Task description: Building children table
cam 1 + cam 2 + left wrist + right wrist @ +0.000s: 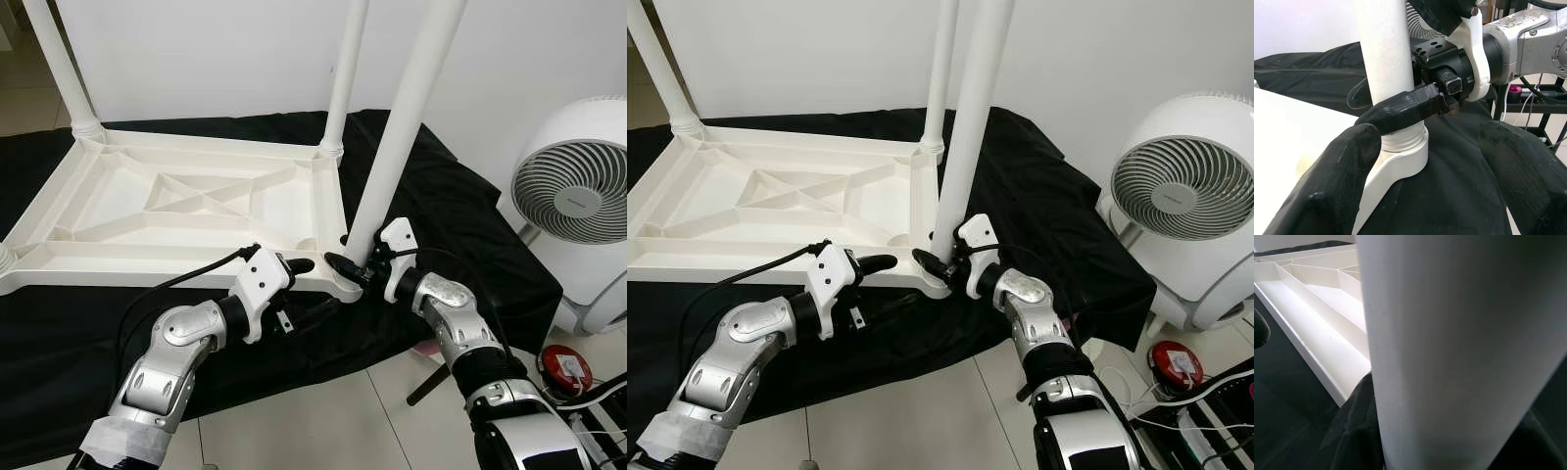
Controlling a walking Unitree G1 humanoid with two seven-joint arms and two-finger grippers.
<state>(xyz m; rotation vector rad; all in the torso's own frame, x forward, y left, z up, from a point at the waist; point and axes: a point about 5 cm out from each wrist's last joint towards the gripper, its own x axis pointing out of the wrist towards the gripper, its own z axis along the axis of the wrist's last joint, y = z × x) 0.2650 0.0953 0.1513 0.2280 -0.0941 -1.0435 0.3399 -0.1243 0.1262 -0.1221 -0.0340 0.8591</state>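
The white table top (pixel 186 211) lies upside down on a black cloth (pixel 460 225) over a work table, ribbed underside up. Two legs stand in the far corner sockets, and a third leg (pixel 407 127) stands in the near corner socket (pixel 1400 156), leaning a little (whether it is fully seated cannot be told). The fourth corner is cut off at the picture's edge, so the job looks mostly done.

The right gripper (pixel 351 266) is clamped around the base of the third leg, just above the socket. The left gripper (pixel 294 266) hovers just beside that corner, fingers spread and holding nothing.

Room is tight: a white fan (pixel 573 196) stands near on the right, the wall close behind, with cables on the tile (pixel 323 411).
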